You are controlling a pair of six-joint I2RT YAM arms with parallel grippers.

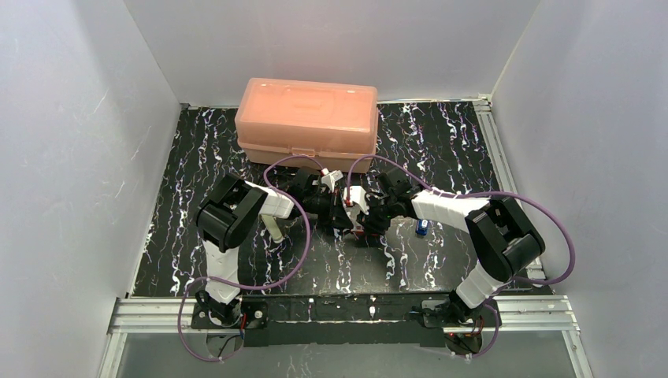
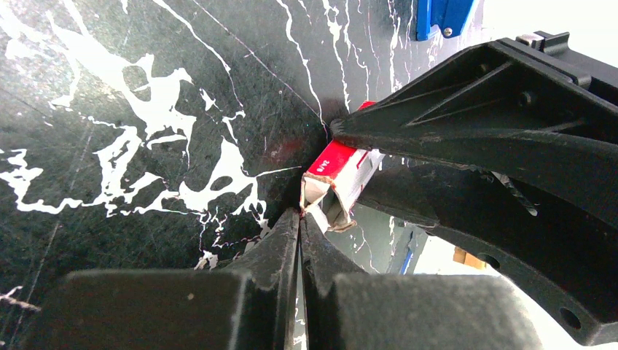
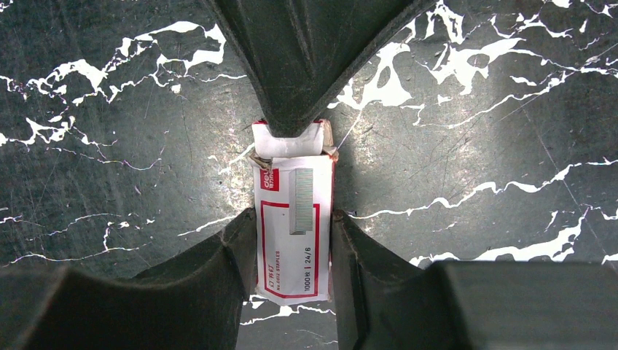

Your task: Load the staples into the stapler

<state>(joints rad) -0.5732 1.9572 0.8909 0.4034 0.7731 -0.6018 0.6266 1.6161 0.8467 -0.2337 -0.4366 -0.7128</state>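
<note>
The staples box (image 3: 295, 233), white with red print and red sides, is held above the black marbled table between my two grippers. My right gripper (image 3: 295, 219) is shut on the box's long sides. My left gripper (image 2: 300, 214) is shut, its tips pinching the white end sticking out of the box's far end (image 3: 288, 142). In the left wrist view the box (image 2: 342, 164) shows its open end, with my right gripper's black fingers (image 2: 474, 138) around it. In the top view both grippers meet at the table's middle (image 1: 352, 214). A small blue stapler (image 1: 423, 227) lies right of them.
A large pink plastic case (image 1: 307, 122) stands at the back of the table. A pale object (image 1: 273, 228) lies partly hidden under my left arm. The blue stapler also shows in the left wrist view (image 2: 441, 14). White walls enclose the table.
</note>
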